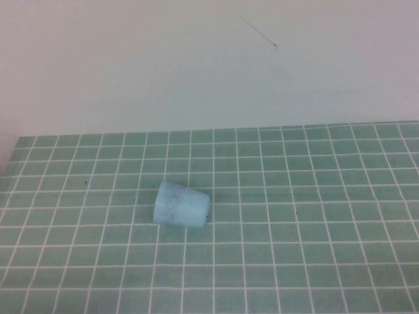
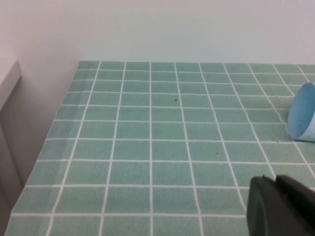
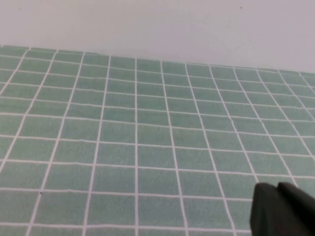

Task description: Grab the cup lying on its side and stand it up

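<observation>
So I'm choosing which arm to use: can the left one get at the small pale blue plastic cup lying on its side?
Probably yes: nothing stands between the left gripper and the cup.

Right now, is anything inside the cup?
Cannot tell: the cup lies on its side on the tiles, its open mouth only partly showing in the left wrist view. Left gripper and right gripper show only in wrist views.

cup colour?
Pale sky-blue, slightly mottled cup, lying on its side on the green tiled table; clearest in the high view.
</observation>
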Controlling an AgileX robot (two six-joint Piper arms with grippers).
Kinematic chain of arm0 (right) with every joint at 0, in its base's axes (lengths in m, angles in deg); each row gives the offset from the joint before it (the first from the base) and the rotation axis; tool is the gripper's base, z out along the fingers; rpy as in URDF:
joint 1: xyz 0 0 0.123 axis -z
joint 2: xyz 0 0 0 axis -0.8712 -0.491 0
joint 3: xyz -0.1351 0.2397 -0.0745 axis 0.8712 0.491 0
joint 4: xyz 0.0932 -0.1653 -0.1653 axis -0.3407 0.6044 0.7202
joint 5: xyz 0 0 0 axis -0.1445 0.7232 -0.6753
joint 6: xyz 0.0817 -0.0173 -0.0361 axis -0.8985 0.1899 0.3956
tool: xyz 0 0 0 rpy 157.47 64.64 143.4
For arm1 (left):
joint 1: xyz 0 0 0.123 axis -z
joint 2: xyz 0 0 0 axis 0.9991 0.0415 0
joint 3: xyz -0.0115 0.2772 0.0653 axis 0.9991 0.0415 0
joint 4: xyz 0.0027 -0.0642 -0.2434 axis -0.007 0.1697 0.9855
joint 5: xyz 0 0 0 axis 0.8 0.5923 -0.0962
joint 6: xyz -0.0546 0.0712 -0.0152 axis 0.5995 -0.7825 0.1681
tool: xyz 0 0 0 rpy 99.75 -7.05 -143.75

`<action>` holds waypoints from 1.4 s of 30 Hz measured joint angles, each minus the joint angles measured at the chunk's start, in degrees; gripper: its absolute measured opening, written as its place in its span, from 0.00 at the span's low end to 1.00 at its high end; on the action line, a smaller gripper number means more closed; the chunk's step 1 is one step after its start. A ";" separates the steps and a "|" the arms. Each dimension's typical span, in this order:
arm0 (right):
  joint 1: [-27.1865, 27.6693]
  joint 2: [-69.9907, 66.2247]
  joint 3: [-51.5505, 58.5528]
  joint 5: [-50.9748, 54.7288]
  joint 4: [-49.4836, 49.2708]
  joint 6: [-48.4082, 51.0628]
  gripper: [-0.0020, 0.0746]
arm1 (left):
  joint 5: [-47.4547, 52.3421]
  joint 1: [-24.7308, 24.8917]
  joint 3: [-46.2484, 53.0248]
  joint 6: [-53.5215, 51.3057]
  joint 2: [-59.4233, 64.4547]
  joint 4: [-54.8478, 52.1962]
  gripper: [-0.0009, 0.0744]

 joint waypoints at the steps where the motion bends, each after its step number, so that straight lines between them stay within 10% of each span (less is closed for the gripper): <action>1: 0.00 0.00 0.00 0.00 0.00 0.00 0.02 | 0.00 0.00 0.00 0.00 0.00 0.00 0.01; 23: 0.00 0.00 0.00 -5.32 -0.51 -0.13 0.02 | -4.81 0.00 0.00 0.00 0.00 0.00 0.01; 42: 0.00 0.00 0.00 -29.26 -1.33 -0.13 0.02 | -37.35 0.00 0.00 -0.64 -0.02 0.00 0.01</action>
